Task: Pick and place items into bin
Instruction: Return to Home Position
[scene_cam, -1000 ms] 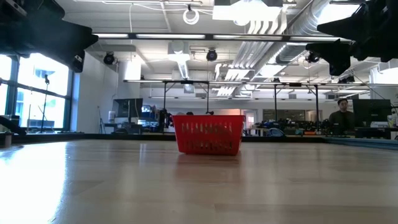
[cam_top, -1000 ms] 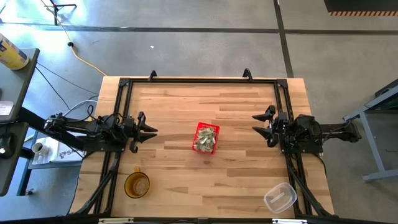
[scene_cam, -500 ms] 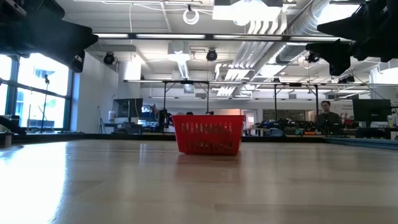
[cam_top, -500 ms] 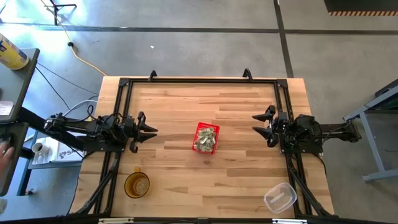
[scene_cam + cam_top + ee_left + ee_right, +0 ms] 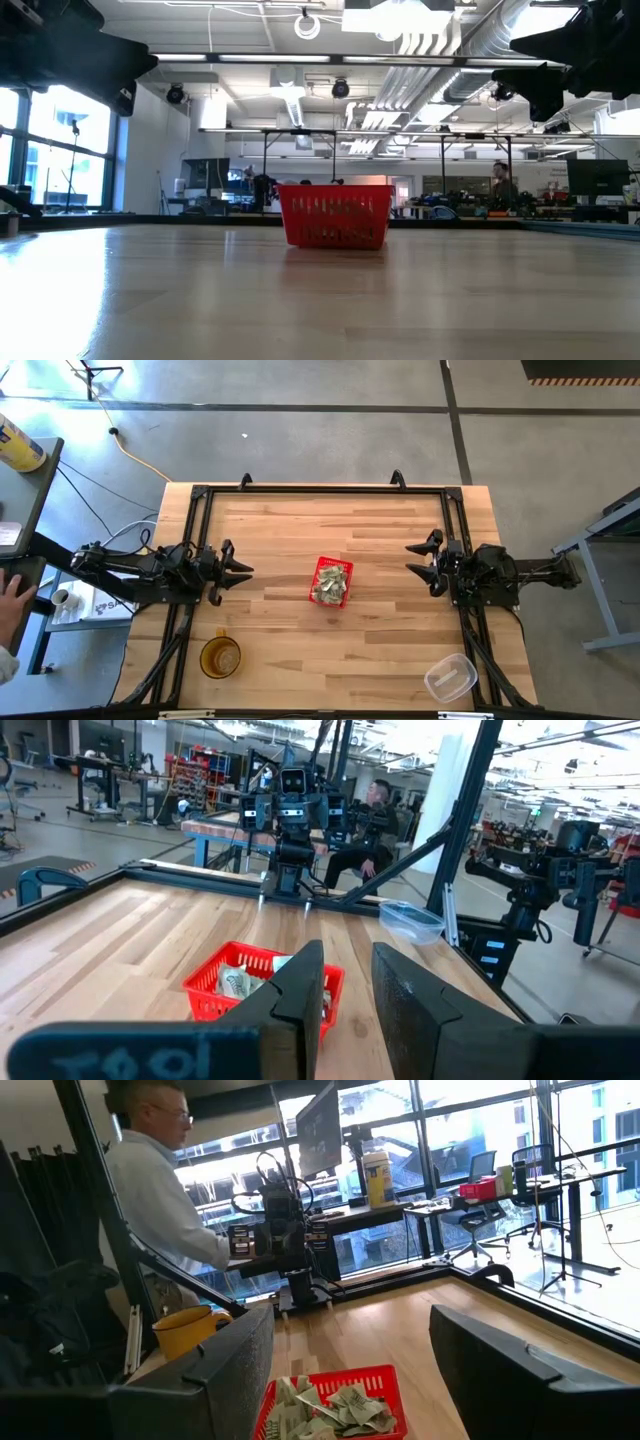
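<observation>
The red perforated basket (image 5: pixel 330 581) stands on its base at the middle of the table, also seen in the low view (image 5: pixel 335 215). Several pale green-and-white packets (image 5: pixel 338 1404) lie inside it (image 5: pixel 236 983). My left gripper (image 5: pixel 240 570) hovers open near the table's left side, pointing toward the basket. My right gripper (image 5: pixel 422 564) hovers open near the right side, pointing toward the basket. Both are above the table and hold nothing.
An amber round cup (image 5: pixel 220 657) stands near the table's near-left corner. A clear plastic container (image 5: pixel 449 678) sits near the near-right corner. A dark frame (image 5: pixel 320 490) runs around the table. A person's hand (image 5: pixel 10 605) shows beyond the left edge, off the table.
Both arms and the basket have kept still. A person's hand has come into view beyond the table's left edge.
</observation>
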